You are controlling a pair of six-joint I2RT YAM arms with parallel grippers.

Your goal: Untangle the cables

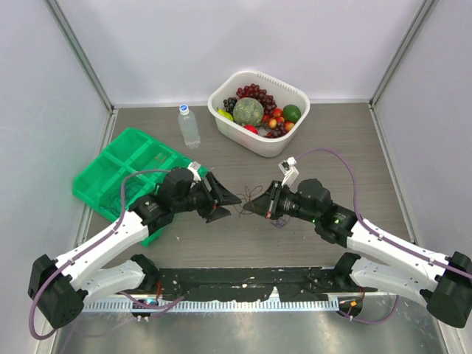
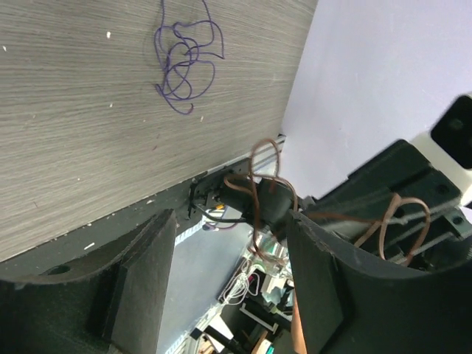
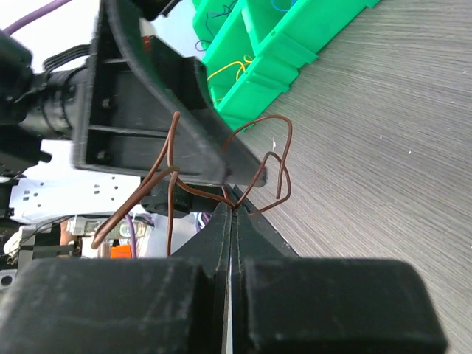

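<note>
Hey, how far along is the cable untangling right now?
Looks partly done: a yellow cable lies in the green tray, and the brown cable is apart from the purple cable. In hand: the right gripper is shut on the brown cable, with the open left gripper at its loops. Left: the purple cable lies bunched on the table.

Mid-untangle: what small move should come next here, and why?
Probably close the left pincer on the brown wire. The right pincer is shut on it, and its loops sit between the left pincer's open fingers; a second grip would likely let the arms pull the loops apart.
</note>
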